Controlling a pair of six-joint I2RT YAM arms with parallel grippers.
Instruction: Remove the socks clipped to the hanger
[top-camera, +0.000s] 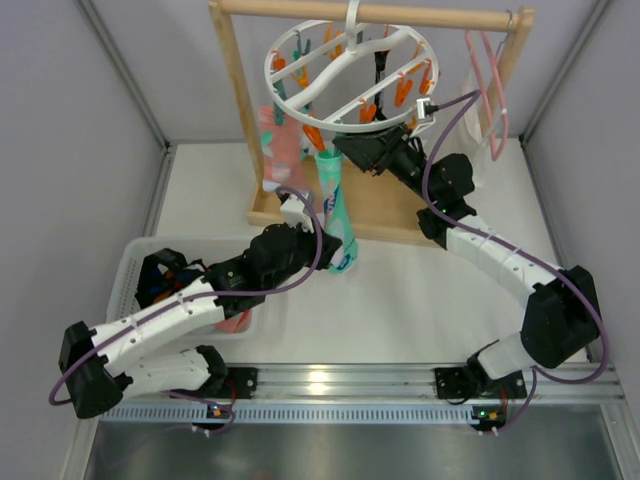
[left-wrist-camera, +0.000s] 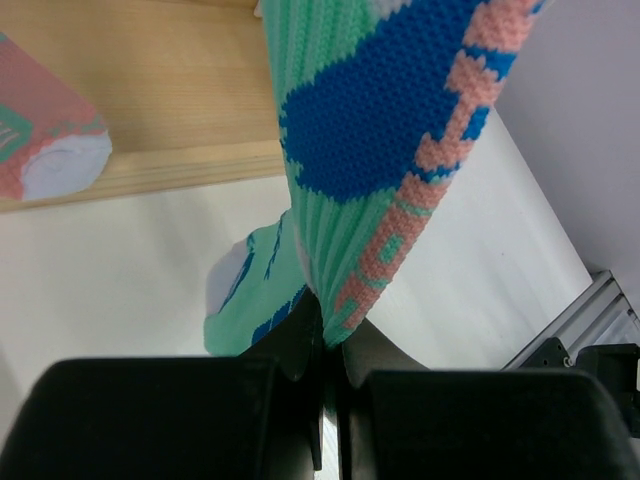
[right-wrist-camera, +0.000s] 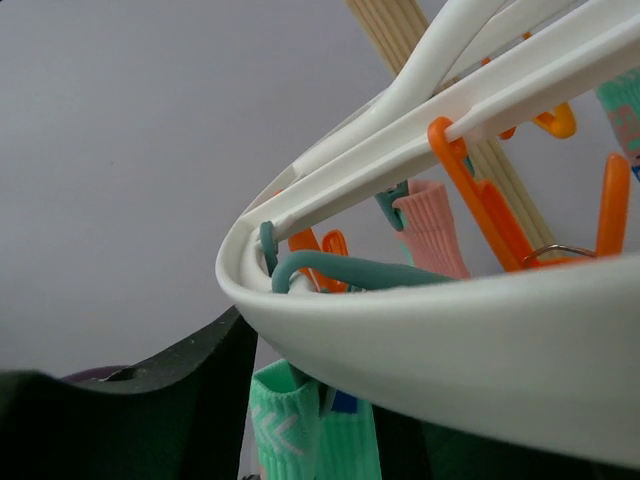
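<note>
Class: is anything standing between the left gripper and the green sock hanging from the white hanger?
Nothing visible does. The left gripper is shut on the green sock at its lower end, while the sock's top hangs from the hanger.

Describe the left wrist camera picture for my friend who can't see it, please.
The black left gripper pinches the bottom edge of a hanging mint green sock with blue and salmon patches. Behind it lie a white table, the rack's wooden base and the white toe of a pink sock.
</note>
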